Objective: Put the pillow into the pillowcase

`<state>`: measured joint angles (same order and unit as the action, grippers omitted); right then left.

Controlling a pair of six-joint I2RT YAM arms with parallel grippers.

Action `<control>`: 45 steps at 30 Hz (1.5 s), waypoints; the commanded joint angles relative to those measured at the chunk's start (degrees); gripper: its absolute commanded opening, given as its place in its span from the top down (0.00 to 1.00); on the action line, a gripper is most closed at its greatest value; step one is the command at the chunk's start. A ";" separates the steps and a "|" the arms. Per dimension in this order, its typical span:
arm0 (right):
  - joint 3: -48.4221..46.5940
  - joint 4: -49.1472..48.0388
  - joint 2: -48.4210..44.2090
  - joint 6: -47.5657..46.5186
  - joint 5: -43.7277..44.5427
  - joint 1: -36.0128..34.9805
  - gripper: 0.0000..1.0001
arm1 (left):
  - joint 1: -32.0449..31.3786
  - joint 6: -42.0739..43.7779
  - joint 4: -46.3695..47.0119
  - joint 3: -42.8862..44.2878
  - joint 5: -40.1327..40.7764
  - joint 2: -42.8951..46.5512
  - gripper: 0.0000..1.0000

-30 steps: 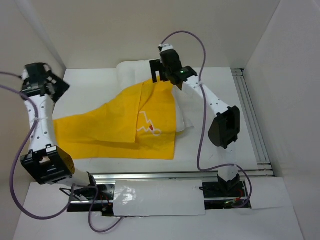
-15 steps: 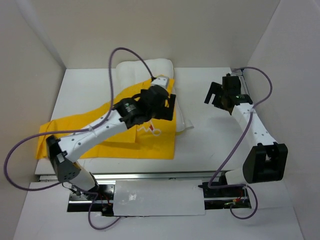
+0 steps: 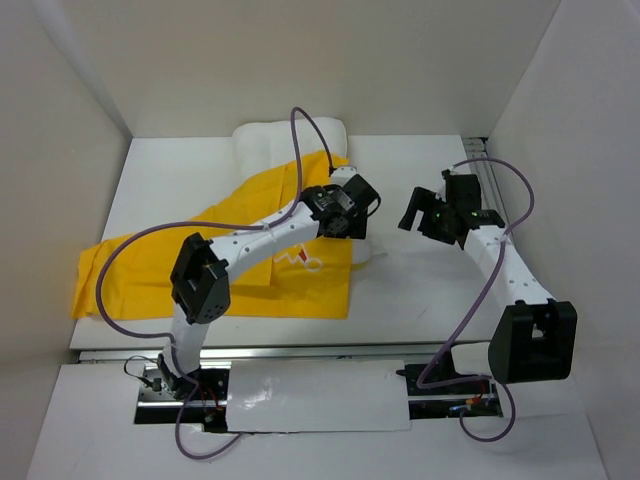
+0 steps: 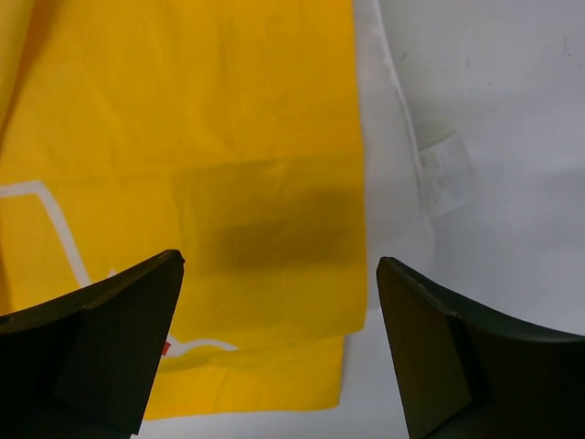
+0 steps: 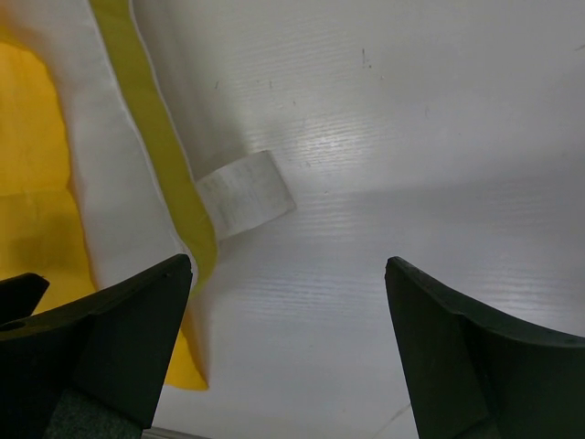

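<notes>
Your desk [image 3: 420, 290] is white and flat. Pale walls [image 3: 300, 60] stand on three sides of it.

Your left hand [image 3: 350, 203] is wide open and holds nothing. It hangs over the right edge of the yellow pillowcase [image 3: 200, 260]. In the left wrist view you see its dark shadow on the cloth, between the two fingers [image 4: 110, 347]. It does not touch the cloth.

Your right hand [image 3: 425, 210] is wide open too and holds nothing. It is over the bare desk, just beside the pillow's edge and a small white label [image 5: 242, 192].

The white pillow [image 3: 285, 140] lies at the far side of the desk. The pillowcase is spread on top of part of it and reaches out to the left.

You have one pillow, one pillowcase, one label, two arms and two hands.
</notes>
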<state>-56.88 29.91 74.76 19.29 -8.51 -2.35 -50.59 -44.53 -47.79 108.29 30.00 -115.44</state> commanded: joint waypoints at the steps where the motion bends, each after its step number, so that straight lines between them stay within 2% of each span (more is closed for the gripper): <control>1: 1.24 -4.15 -1.81 -1.10 -3.35 0.24 0.07 | -1.00 -1.62 4.28 1.92 -2.39 -1.10 0.00; 5: 1.25 -4.16 -1.81 -1.10 -3.88 0.24 0.07 | -0.48 -1.60 4.99 1.92 -3.45 -3.29 0.00; 13: 1.86 -5.21 -1.81 -0.57 -4.40 0.24 0.07 | 2.33 -2.75 4.46 0.08 -6.00 -4.45 0.13; 17: 1.86 -5.21 -1.02 -1.09 -4.93 -0.90 0.08 | 2.34 -3.80 4.46 -0.44 -6.53 -4.54 0.40; 20: 1.34 -4.69 0.30 -1.10 -2.75 -3.79 0.10 | 2.34 -4.33 4.46 -1.14 -7.15 -2.70 0.56; 21: 1.34 -4.69 0.99 -1.10 -2.21 -5.72 0.10 | 2.34 -4.33 4.98 -1.15 -7.15 -2.17 0.69; 23: 0.64 -5.30 2.58 -1.10 -1.59 -8.97 0.11 | 2.34 -5.03 4.99 -1.76 -6.36 -1.11 0.86; 24: -0.06 -5.30 2.58 -1.10 -0.99 -10.03 0.11 | 2.86 -5.04 4.99 -1.77 -5.57 -0.24 1.00; 28: -1.21 -8.72 6.00 -0.48 -0.89 -14.43 0.11 | 3.39 -6.61 4.28 -4.83 -4.42 4.77 1.00; 29: -1.21 -9.51 6.88 0.13 -1.50 -15.13 0.08 | 3.39 -6.62 4.28 -5.71 -3.73 6.18 1.00; 35: -5.87 -11.54 16.28 0.83 -0.98 -19.36 0.04 | 3.92 -6.71 9.11 -14.50 -2.40 16.72 1.00; 38: -6.66 -13.47 19.80 2.41 -3.00 -20.77 0.04 | 4.45 -6.71 9.91 -16.97 -2.40 17.88 1.00; 39: -6.66 -14.69 21.11 2.42 -4.74 -20.77 0.08 | 4.45 -6.71 9.91 -16.97 -2.40 18.57 1.00; 40: -6.66 -14.71 21.13 3.12 -5.54 -20.77 0.31 | 4.45 -6.71 9.91 -16.97 -2.40 18.58 1.00; 41: -6.66 -15.58 21.91 3.82 -6.33 -20.77 0.64 | 4.97 -6.71 9.91 -16.97 -2.40 18.58 1.00; 42: -6.05 -15.58 21.92 4.35 -6.95 -20.77 0.91 | 4.97 -6.71 9.91 -16.97 -2.40 18.58 1.00; 43: -5.44 -15.59 20.96 5.75 -6.96 -19.81 1.00 | 4.97 -6.71 9.39 -16.97 -2.40 18.58 1.00; 45: -2.80 -16.11 16.76 7.68 -3.02 -17.00 1.00 | 4.97 -6.71 9.38 -17.59 -2.40 19.19 1.00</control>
<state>-61.19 16.91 95.57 23.90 -14.41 -22.20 -45.93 -49.93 -39.70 91.07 25.85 -97.30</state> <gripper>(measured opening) 0.025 0.030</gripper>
